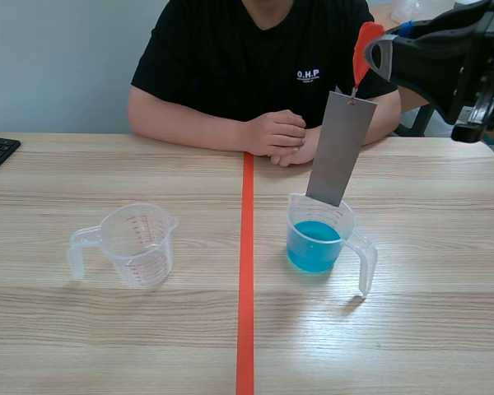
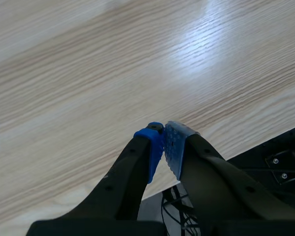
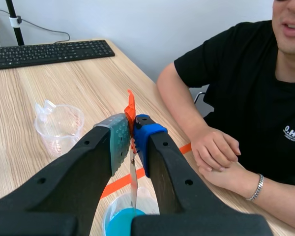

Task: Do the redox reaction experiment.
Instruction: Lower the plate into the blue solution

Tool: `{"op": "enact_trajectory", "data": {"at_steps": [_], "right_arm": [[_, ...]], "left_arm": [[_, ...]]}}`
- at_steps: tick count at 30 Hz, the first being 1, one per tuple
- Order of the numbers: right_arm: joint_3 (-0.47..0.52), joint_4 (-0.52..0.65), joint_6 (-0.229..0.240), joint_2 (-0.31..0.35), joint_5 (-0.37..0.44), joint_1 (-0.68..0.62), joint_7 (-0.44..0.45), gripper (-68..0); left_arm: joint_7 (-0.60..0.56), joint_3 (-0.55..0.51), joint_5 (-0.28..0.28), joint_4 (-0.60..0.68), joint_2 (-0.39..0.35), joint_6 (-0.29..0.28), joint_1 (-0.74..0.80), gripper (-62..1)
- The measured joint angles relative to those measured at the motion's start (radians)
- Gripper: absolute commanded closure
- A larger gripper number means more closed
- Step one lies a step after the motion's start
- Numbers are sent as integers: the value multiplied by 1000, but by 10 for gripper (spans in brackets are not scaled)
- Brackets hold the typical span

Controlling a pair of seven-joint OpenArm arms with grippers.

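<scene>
Strip hung over blue-liquid cup, tab pinched by R gripper.
Empty cup at its 9 o'clock; L gripper pressed together.

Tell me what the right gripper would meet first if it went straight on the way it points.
Probably nothing on the table: the measuring cup of blue liquid is below the right gripper, not straight ahead; the grey strip hangs from its orange tab. Depth is unclear.

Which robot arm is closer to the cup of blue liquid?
Right. The right gripper hangs above the cup of blue liquid, fingers shut on the orange tab of a grey strip hanging toward the cup. The left gripper is over bare table, no cup in its view.
</scene>
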Motion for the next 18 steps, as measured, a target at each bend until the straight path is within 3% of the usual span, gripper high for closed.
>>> {"op": "enact_trajectory", "data": {"at_steps": [6, 18], "right_arm": [[0, -25, 0, -45, -68, 0, 1, -15], [-49, -77, 0, -51, -119, 0, 82, -15]], "left_arm": [[6, -6, 0, 0, 59, 62, 20, -47], [25, -5, 0, 0, 78, 69, 21, -47]]}}
